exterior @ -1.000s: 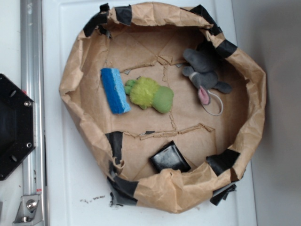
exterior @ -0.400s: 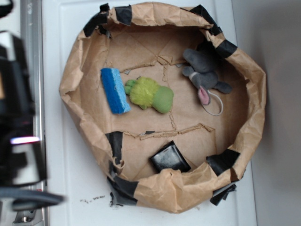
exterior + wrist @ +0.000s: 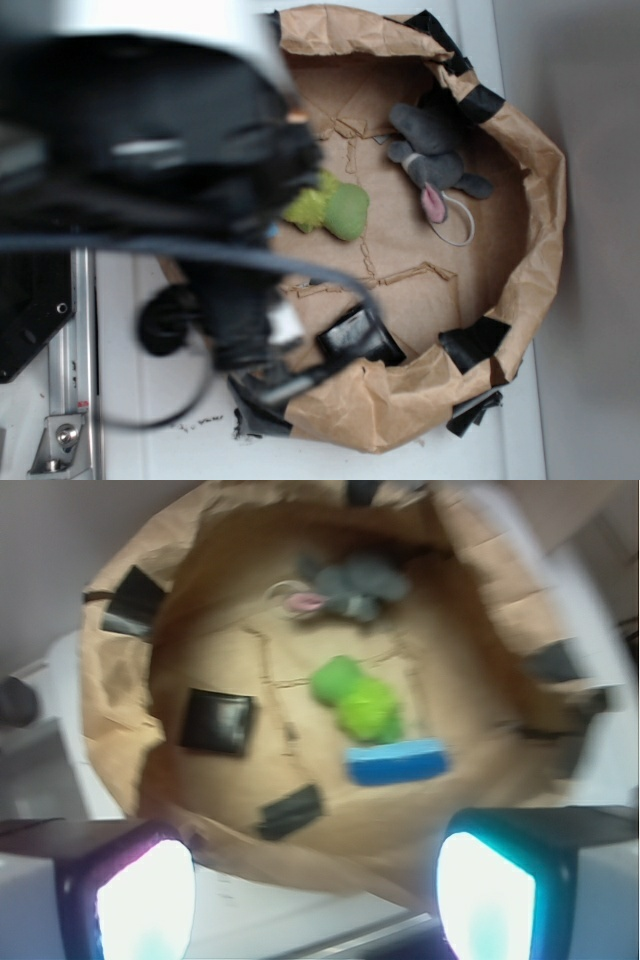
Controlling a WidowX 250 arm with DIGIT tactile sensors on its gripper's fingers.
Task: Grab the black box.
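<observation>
Black box [image 3: 218,721] flat on paper floor, roughly square, no clear long axis, pincer [image 3: 315,885] released, empty

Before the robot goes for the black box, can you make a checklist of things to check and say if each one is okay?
1. Black box in view: ok, flat on the paper floor.
2. Nothing on top of it: ok.
3. Clear of the toys: ok, green plush toy, blue sponge and grey mouse lie apart.
4. Fingers open: ok, wide gap, nothing held.
5. Gripper over the box: not ok, box sits off to one side.
6. Room by the paper rim: cannot tell.
</observation>
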